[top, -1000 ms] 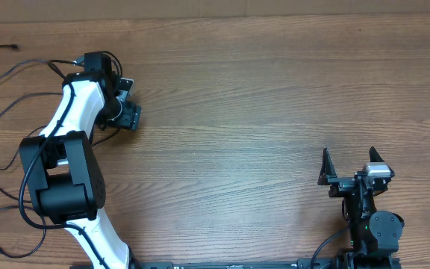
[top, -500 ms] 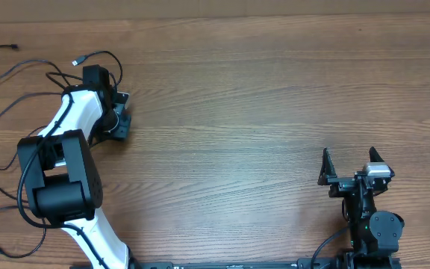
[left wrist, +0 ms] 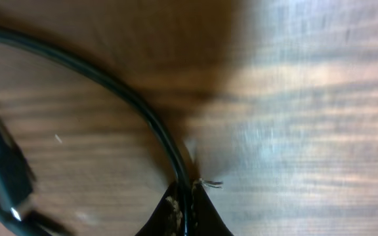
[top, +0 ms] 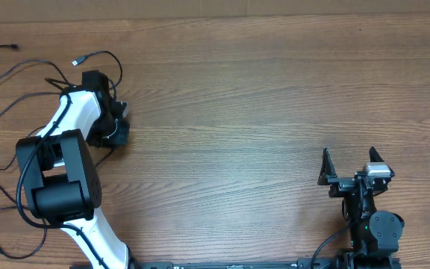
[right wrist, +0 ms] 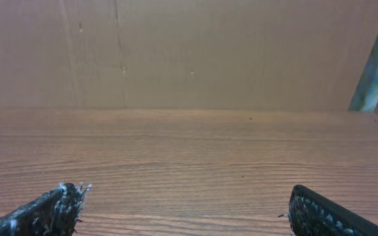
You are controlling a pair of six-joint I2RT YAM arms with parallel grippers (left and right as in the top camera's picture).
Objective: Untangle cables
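Several cables (top: pixel 13 48) sprawl across wood-grain table (top: pixel 260 112) by cardboard wall (right wrist: pixel 209 52).

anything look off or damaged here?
Nothing is spilled or broken. Two oddities: the pads on the right gripper look frayed at the tips, and the cables lie in loose, tangled loops, one of them pinched in the shut left gripper.

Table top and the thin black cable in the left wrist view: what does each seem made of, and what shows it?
Table top: wood or wood-look laminate, matt; grain lines show. Cable: probably plastic or rubber sheath, smooth, faint sheen; bends freely.
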